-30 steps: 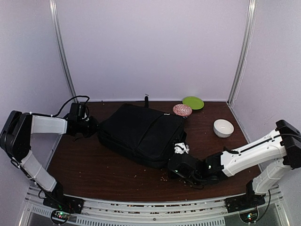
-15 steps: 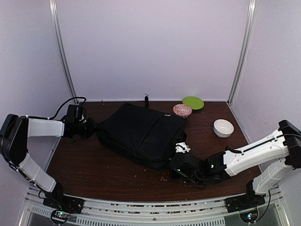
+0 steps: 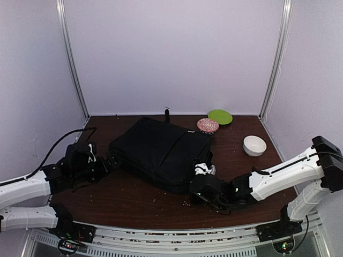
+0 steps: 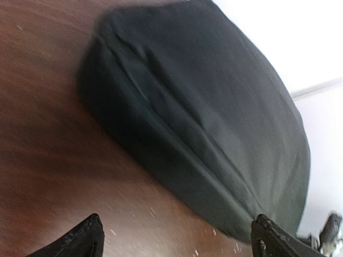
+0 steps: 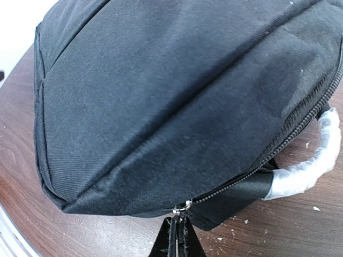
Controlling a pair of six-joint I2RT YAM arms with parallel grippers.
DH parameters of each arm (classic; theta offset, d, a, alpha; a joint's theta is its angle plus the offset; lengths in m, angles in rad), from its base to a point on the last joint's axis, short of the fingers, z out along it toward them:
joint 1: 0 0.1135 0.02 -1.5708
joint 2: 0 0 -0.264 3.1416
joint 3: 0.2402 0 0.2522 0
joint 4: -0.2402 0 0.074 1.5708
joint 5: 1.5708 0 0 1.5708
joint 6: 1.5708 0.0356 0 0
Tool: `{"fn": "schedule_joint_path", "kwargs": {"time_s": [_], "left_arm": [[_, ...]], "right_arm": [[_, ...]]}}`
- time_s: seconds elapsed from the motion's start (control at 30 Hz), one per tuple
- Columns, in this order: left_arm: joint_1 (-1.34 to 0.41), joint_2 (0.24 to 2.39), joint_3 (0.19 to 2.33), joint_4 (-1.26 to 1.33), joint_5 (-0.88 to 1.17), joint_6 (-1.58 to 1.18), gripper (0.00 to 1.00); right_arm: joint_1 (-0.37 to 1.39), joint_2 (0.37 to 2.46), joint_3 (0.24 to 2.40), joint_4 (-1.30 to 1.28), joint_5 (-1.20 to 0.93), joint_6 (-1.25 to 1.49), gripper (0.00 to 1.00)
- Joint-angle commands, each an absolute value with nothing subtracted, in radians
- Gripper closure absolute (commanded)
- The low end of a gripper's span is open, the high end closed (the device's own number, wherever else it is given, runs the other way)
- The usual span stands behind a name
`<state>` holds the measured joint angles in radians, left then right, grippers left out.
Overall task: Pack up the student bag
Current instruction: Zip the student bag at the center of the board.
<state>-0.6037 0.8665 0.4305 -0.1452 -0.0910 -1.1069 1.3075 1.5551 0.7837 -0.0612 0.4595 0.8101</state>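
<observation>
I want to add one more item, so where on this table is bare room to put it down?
Bare: the front strip of table between the student bag and the near edge, and the patch between bag and white bowl. Crowded: the far right corner, with pink dish and green plate.

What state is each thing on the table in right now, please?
student bag: lying flat, visible zip closed
right gripper: shut on the zip pull
left gripper: open, empty, apart from the bag
white bowl: upright
</observation>
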Motion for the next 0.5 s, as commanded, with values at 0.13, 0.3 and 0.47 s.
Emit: {"fn": "schedule_joint_path", "kwargs": {"time_s": [0.13, 0.3, 0.47], "left_arm": [[-0.964, 0.938, 0.493, -0.169, -0.319, -1.327, 0.02], [-1.097, 1.097, 0.588, -0.072, -0.292, -1.395, 0.02], [-1.146, 1.264, 0.688, -0.022, -0.222, -1.428, 0.02]], "right_arm": [[1.323, 1.598, 0.821, -0.012, 0.429, 0.799, 1.0], [1.322, 1.596, 0.819, -0.003, 0.444, 0.796, 1.0], [1.322, 1.591, 0.813, 0.013, 0.452, 0.798, 1.0]]}}
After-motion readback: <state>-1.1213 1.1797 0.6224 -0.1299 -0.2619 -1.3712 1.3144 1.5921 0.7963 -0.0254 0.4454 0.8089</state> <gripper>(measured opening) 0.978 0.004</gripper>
